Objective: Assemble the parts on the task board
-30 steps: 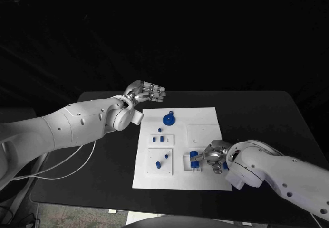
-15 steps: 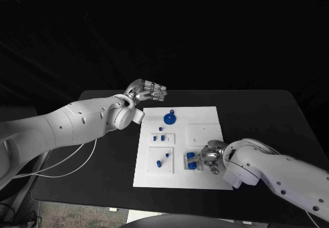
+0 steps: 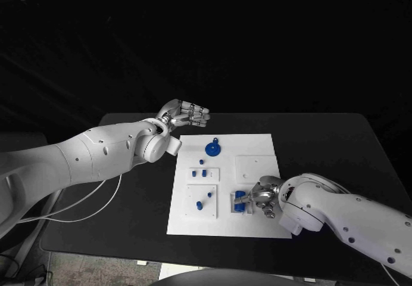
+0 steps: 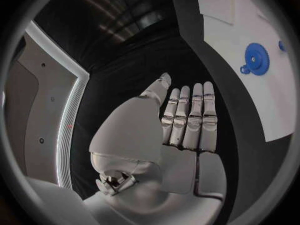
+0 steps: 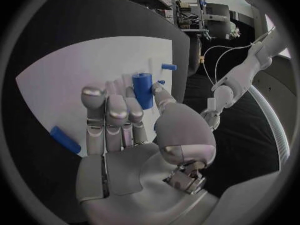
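Right hand crowds the task board's near slots.

Head view: dim overall, background black and featureless; the white rectangular task board and the glossy white arm shells are the brightest surfaces, evenly lit from above, with faint shadows.

Wrist views: circular fisheye pictures in dark frames; straight board edges bow strongly toward the rim. Soft highlights on the silver metal left hand and silver metal right hand; rim detail soft.
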You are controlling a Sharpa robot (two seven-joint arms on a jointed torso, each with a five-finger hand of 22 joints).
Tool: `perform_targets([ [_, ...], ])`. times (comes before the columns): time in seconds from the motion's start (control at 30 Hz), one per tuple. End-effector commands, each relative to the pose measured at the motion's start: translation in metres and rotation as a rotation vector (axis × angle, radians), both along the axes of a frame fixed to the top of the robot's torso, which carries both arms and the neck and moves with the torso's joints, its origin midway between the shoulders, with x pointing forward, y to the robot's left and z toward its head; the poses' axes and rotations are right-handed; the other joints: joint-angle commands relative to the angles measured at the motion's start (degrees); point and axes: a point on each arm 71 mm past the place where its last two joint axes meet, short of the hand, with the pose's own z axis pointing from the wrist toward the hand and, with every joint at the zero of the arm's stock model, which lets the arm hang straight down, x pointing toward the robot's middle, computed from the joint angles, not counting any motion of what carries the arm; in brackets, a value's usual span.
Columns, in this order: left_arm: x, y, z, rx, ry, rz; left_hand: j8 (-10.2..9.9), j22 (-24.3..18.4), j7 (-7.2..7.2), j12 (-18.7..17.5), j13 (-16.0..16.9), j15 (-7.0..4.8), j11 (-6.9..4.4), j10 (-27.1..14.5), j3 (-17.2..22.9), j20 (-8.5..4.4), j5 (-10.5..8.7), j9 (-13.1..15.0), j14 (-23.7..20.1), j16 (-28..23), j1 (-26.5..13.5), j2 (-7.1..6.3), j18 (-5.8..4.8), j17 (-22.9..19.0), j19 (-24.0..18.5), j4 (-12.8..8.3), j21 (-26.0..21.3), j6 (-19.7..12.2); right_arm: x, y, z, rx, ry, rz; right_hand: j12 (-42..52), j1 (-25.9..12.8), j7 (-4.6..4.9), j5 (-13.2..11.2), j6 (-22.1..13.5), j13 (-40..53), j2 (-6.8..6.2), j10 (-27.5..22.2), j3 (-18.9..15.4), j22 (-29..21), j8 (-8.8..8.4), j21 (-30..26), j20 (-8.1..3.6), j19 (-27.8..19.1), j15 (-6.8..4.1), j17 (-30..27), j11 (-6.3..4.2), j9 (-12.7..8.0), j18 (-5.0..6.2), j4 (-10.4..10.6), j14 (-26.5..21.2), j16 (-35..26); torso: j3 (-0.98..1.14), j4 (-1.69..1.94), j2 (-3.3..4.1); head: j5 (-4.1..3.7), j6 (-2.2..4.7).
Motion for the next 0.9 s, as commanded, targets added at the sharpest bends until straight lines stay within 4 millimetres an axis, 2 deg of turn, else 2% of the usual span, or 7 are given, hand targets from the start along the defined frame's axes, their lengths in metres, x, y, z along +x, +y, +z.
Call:
perform_targets([
  [0.03, -0.0004, -0.0027, 0.0006, -0.012, 0.003, -0.017, -0.1, -0.2, -0.08, -0.1, 0.0, 0.16, -0.01, -0.3, -0.3, 0.06, -0.25, 0.0, -0.3, 0.2, -0.1, 0.26, -0.26, 0.0, 0.2, 0.3, 0.1, -0.3, -0.0005, -0.001, -0.0025, -0.035, 0.012, 0.017, -0.4, -0.6, 0.33, -2.1, -0.5, -0.2, -0.38, -0.3, -2.0, 3.6, 0.21, -0.2, -0.09, 3.0, -0.3, -0.1, 0.21, -0.1, 0.69, 1.0, -0.1, -0.3, 0.01, 0.02, 0.02, -0.04, -0.05],
  [0.13, -0.0004, -0.0026, 0.0006, -0.012, 0.004, -0.018, -0.1, -0.2, -0.08, -0.1, 0.0, 0.16, -0.01, -0.3, -0.3, 0.06, -0.25, 0.0, -0.3, 0.2, -0.1, 0.26, -0.26, 0.0, 0.2, 0.3, 0.1, -0.3, -0.0004, -0.0005, -0.0029, -0.038, 0.014, 0.023, -0.6, -0.7, 0.42, -4.4, -0.9, -0.4, -1.3, -0.5, -3.5, 3.7, 0.23, -0.3, -0.02, 3.0, -0.24, 0.0, 0.29, 0.1, 0.79, 2.6, -0.1, -0.5, 0.0, 0.02, 0.01, -0.02, -0.06],
  [0.3, -0.0004, -0.0027, 0.0005, -0.012, 0.005, -0.019, -0.2, -0.2, -0.07, -0.1, 0.0, 0.17, 0.0, -0.4, -0.3, 0.08, -0.25, 0.0, -0.4, 0.2, -0.1, 0.26, -0.26, 0.0, 0.2, 0.4, 0.1, -0.3, -0.0003, 0.0006, -0.0031, -0.048, 0.01, 0.037, -0.7, 0.5, 0.44, -4.5, -1.0, -0.7, -2.82, -0.7, -2.7, 3.9, 0.24, -0.5, 0.04, 3.0, -0.21, 0.3, 0.33, 0.7, 0.85, 5.5, 0.0, -0.7, 0.01, 0.0, 0.0, 0.05, -0.08],
  [0.47, -0.0004, -0.0026, 0.0003, -0.012, 0.007, -0.019, -0.2, -0.2, -0.07, -0.1, 0.0, 0.17, 0.0, -0.4, -0.3, 0.08, -0.25, 0.0, -0.4, 0.2, -0.1, 0.26, -0.26, 0.0, 0.2, 0.4, 0.1, -0.3, -0.0002, 0.0008, -0.0031, -0.057, 0.003, 0.046, -0.8, 0.7, 0.43, -4.2, -0.9, -0.7, -2.65, -0.7, -2.7, 3.9, 0.23, -0.5, 0.03, 3.0, -0.22, 0.3, 0.32, 0.7, 0.86, 5.1, 0.0, -0.7, 0.04, 0.01, 0.01, 0.07, -0.12],
  [0.53, -0.0004, -0.0024, 0.0003, -0.012, 0.007, -0.019, -0.2, -0.2, -0.07, -0.1, 0.0, 0.17, 0.0, -0.4, -0.3, 0.08, -0.25, 0.0, -0.4, 0.2, -0.1, 0.26, -0.26, 0.0, 0.2, 0.4, 0.1, -0.3, -0.0001, 0.0008, -0.003, -0.06, -0.001, 0.047, -0.8, 0.8, 0.39, -3.9, -0.8, -0.8, -1.78, -0.7, -2.8, 3.9, 0.22, -0.6, 0.01, 3.0, -0.25, 0.4, 0.28, 0.6, 0.82, 4.1, 0.0, -0.8, 0.01, -0.01, 0.02, 0.08, -0.18],
  [0.63, -0.0004, -0.0023, 0.0003, -0.012, 0.008, -0.02, -0.2, -0.2, -0.07, -0.1, 0.0, 0.17, 0.0, -0.4, -0.3, 0.08, -0.25, 0.0, -0.4, 0.2, -0.1, 0.26, -0.26, 0.0, 0.2, 0.4, 0.1, -0.3, 0.0, 0.0005, -0.0028, -0.063, -0.005, 0.047, -0.7, 0.6, 0.32, -3.7, -0.6, -0.8, -1.23, -0.6, -2.8, 3.9, 0.18, -0.6, -0.03, 3.0, -0.25, 0.5, 0.26, 0.6, 0.74, 3.0, 0.1, -0.8, 0.02, -0.02, 0.02, 0.1, -0.18],
  [0.9, -0.0004, -0.0023, 0.0003, -0.012, 0.009, -0.021, -0.2, -0.2, -0.07, -0.1, 0.0, 0.17, 0.0, -0.4, -0.3, 0.08, -0.25, 0.0, -0.4, 0.2, -0.1, 0.26, -0.26, 0.0, 0.2, 0.4, 0.1, -0.3, 0.0003, -0.0001, -0.0002, -0.057, -0.037, 0.037, -0.7, 0.2, 0.31, -3.6, -0.5, -0.8, -1.34, -0.6, -3.0, 3.9, 0.23, -0.6, -0.04, 3.0, -0.28, 0.4, 0.23, 0.6, 0.76, 3.0, 0.1, -0.9, 0.01, 0.01, 0.02, 0.07, -0.1],
])
